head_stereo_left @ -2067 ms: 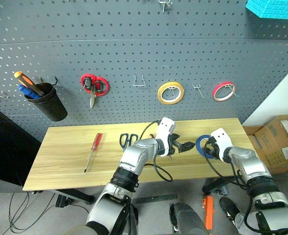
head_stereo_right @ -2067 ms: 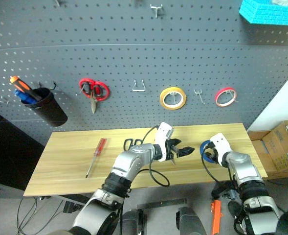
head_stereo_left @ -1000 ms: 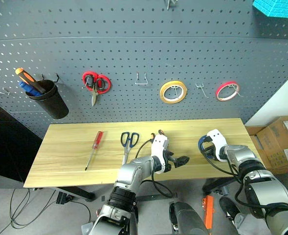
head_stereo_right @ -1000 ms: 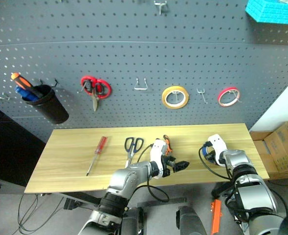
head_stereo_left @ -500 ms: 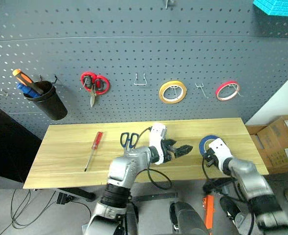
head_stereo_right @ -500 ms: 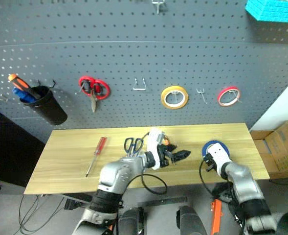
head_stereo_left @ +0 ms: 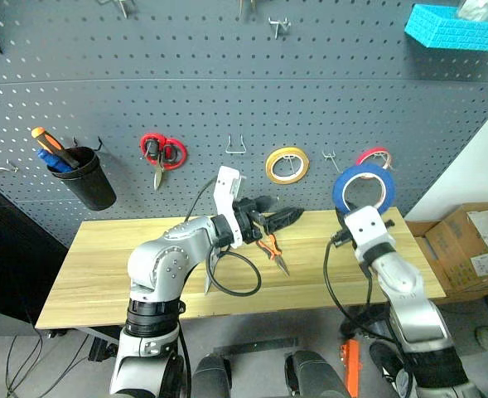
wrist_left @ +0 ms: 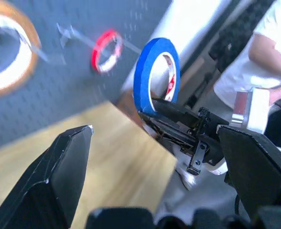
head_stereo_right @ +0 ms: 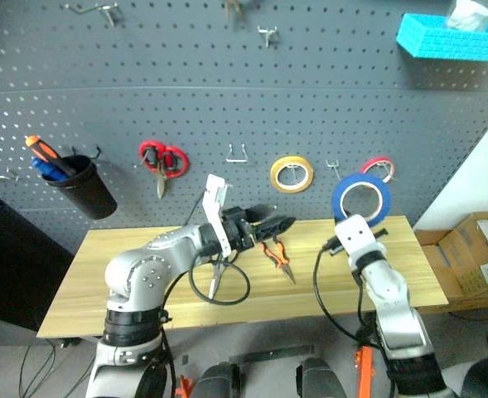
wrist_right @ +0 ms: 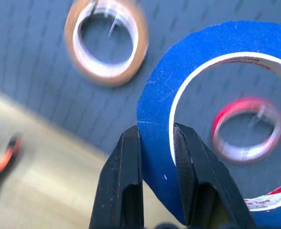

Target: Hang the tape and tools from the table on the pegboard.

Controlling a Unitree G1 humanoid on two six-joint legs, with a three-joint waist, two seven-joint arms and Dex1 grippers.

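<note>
Right wrist view: fingers pinching tape

Silver arms, white wrists, black claw fingers — looping black cables.

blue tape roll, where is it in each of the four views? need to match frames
Left eye view: blue tape roll right of centre, raised before the pegboard.
Right eye view: right of centre, just below the red roll.
Left wrist view: upper middle, edge-on.
Right wrist view: right half, pinched in the right claw.
Shared landmark: the red roll on its hook.
</note>
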